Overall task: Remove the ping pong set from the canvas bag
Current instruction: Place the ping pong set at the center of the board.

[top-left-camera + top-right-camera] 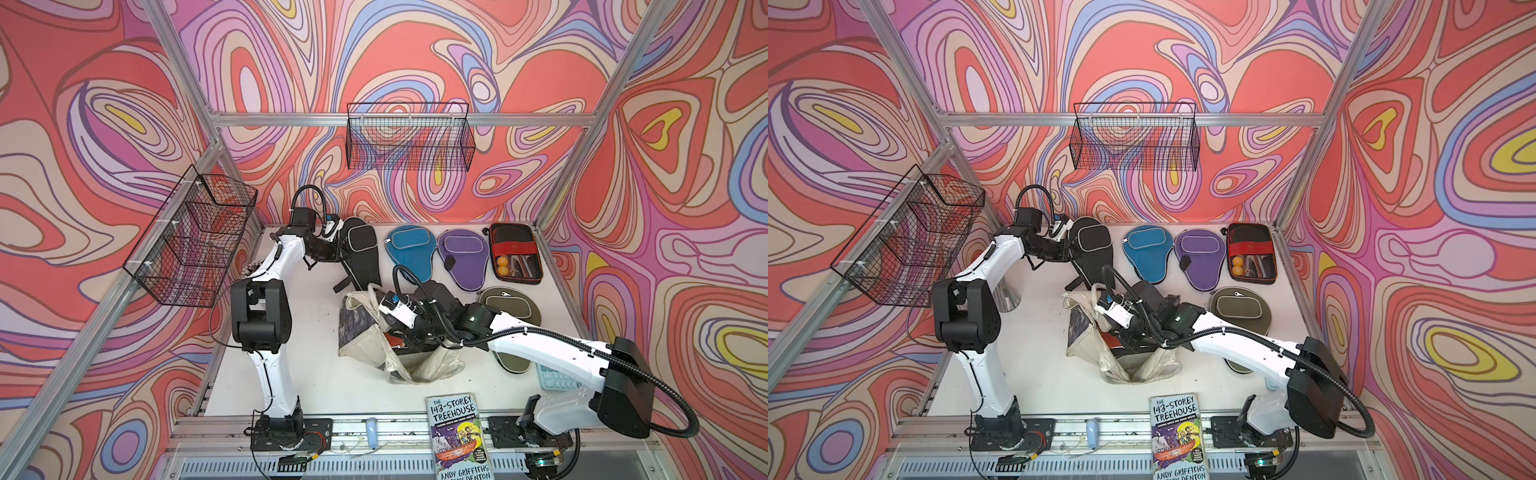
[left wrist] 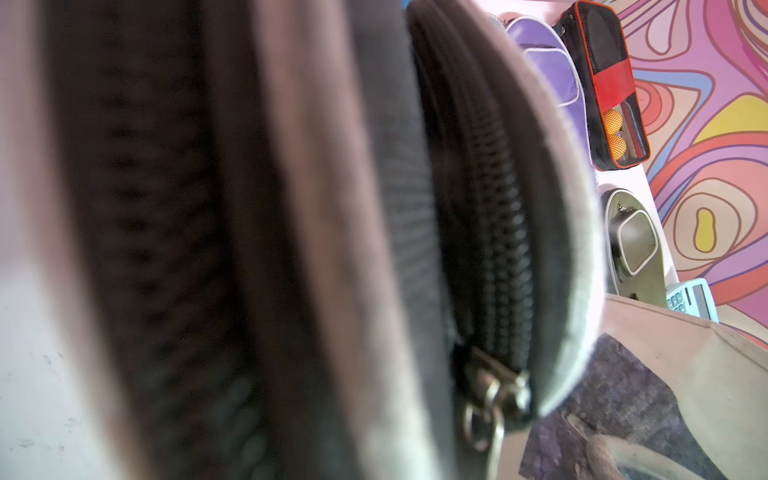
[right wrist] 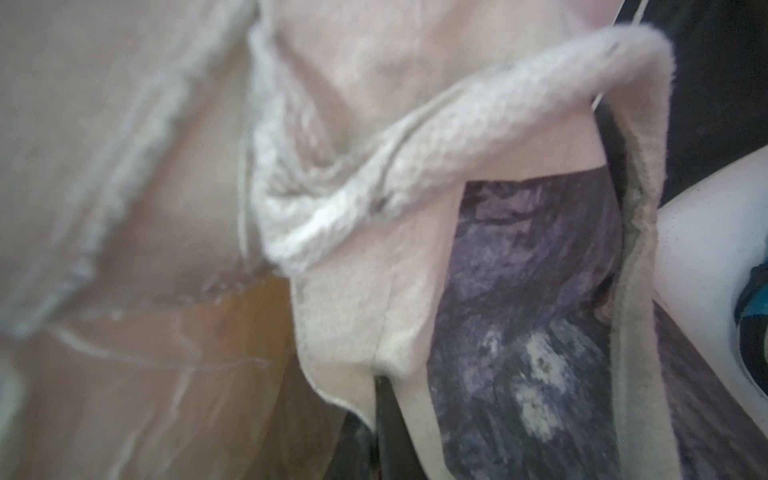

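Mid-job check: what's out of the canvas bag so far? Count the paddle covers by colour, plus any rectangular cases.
black cover: 1
blue cover: 1
purple cover: 1
olive cover: 1, partly under the right arm
rectangular case: 1
Total: 5

Along the back of the table (image 1: 311,365) are three covers (image 1: 409,249) in a row, with a case (image 1: 515,253) at the right end. The bag (image 1: 365,336) sits mid-table before them, a fourth cover (image 1: 509,309) right of it and a calculator (image 1: 557,379) before that cover. A book (image 1: 457,436) lies at the front edge, before the bag.
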Action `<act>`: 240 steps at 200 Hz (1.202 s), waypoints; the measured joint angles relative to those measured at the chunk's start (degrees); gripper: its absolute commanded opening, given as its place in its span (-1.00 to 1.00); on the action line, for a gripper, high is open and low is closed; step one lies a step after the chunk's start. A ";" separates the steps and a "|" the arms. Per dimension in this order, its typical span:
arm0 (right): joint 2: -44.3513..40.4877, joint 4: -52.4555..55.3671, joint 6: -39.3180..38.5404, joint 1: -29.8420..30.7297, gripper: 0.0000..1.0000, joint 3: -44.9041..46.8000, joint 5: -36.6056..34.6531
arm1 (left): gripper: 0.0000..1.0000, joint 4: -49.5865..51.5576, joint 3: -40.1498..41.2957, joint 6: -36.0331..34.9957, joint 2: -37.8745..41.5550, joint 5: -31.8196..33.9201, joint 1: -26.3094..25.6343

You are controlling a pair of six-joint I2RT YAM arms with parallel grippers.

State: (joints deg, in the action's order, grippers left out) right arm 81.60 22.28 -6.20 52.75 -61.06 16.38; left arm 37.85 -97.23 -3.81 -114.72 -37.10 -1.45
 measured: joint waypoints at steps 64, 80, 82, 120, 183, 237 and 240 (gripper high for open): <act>0.00 0.07 0.22 0.00 -1.00 0.00 0.00 | -1.00 0.02 -0.37 0.15 -0.59 0.02 0.17; 0.00 0.04 0.09 0.00 -1.00 0.00 0.00 | -1.00 0.00 -0.39 0.44 -0.79 0.02 0.28; 0.00 0.07 0.07 0.00 -1.00 0.00 0.00 | -1.00 0.02 -0.42 0.48 -0.85 0.02 0.28; 0.74 0.07 -0.15 0.00 -1.00 -0.26 0.04 | -1.00 0.02 -0.79 1.16 -1.33 0.07 0.39; 1.38 0.09 0.33 0.00 -1.00 -0.85 -0.04 | -1.00 1.57 -4.09 2.32 -3.93 0.61 0.35; 1.57 0.07 0.31 0.00 -1.00 -0.85 -0.07 | -1.00 4.22 -10.05 2.58 -8.48 1.09 0.26; 1.57 0.07 0.28 0.00 -1.00 -0.85 -0.07 | -1.00 4.39 -10.47 2.58 -8.79 1.14 0.26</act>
State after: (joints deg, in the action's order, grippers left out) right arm 83.18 22.35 -5.91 52.75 -61.91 16.32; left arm 42.24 -107.70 -1.23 -123.50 -35.97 -1.19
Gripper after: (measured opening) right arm 0.048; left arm 0.231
